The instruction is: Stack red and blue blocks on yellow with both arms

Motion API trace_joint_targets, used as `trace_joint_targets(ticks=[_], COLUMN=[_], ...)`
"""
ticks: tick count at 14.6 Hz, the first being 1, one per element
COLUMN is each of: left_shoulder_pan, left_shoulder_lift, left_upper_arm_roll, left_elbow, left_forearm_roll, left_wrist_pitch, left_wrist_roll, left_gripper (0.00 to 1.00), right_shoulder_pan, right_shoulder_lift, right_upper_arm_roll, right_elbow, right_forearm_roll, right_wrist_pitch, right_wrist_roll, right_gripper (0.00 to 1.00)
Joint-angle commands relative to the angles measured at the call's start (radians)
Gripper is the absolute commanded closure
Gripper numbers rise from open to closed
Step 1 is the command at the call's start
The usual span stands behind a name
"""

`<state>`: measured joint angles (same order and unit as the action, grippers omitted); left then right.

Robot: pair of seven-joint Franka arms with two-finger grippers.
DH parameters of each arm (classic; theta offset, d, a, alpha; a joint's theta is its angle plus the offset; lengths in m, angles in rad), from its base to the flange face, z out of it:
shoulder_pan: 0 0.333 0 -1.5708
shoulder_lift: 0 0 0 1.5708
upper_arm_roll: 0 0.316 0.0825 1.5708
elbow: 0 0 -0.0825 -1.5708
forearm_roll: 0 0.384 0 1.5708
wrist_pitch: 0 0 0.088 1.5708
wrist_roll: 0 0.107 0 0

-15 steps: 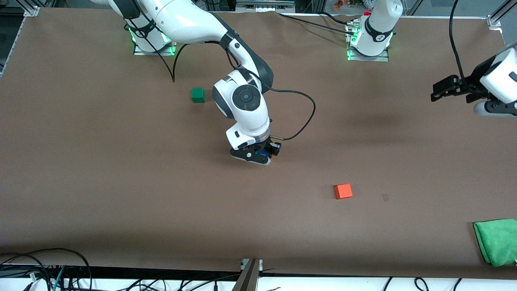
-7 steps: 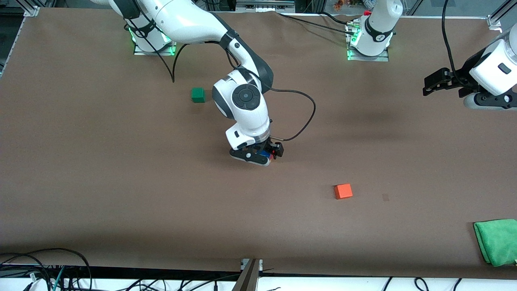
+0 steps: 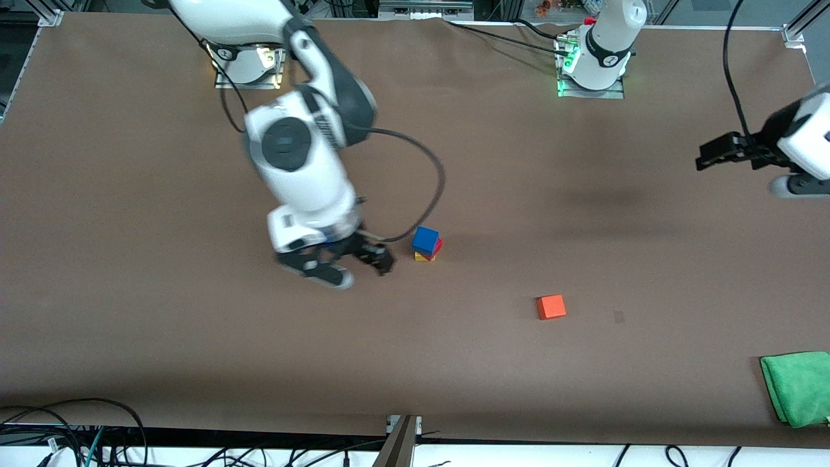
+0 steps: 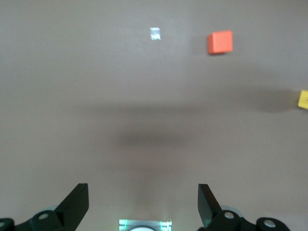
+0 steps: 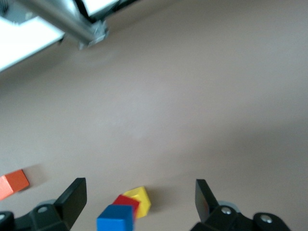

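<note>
Even overhead light on the tabletop (image 3: 130, 324); soft shadows under both arms. The right arm (image 3: 298, 162) is motion-blurred; both wrist views look soft.

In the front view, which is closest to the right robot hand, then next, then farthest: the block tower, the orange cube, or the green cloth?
Counting from the open right gripper:
1. Block tower, blue block on top, just beside it toward the left arm's end.
2. Orange cube, farther that way, nearer the camera.
3. Green cloth, at the left arm's end of the table.

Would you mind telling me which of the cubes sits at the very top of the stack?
The blue cube. It rests on the red cube, which sits on the yellow cube; the orange cube lies apart on the table.
</note>
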<state>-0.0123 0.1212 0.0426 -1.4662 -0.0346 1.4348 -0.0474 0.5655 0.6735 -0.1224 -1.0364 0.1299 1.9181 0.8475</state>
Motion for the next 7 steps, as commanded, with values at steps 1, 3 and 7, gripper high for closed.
trace_joint_targets(ticks=[1, 3, 7], left_shoulder_pan=[0.012, 0.011, 0.002], left_shoulder_lift=[0.023, 0.014, -0.037], left_upper_arm_roll=[-0.010, -0.018, -0.024], left_elbow=[0.038, 0.038, 0.021], left_forearm_roll=[-0.015, -0.016, -0.016], left_wrist_pitch=[0.009, 0.018, 0.010], left_wrist_roll=[0.018, 0.011, 0.009], left_gripper=[0.00, 0.00, 0.00], right_shoulder_pan=[-0.113, -0.177, -0.208], right_shoulder_lift=[-0.096, -0.159, -0.335], right_upper_arm_roll=[0.018, 0.000, -0.097], right_elbow=[-0.037, -0.051, -0.183], right_forearm_roll=[0.079, 0.080, 0.082], right_wrist_pitch=[-0.094, -0.206, -0.315], right_wrist_roll=[-0.149, -0.226, -0.399], right_gripper=[0.00, 0.00, 0.00])
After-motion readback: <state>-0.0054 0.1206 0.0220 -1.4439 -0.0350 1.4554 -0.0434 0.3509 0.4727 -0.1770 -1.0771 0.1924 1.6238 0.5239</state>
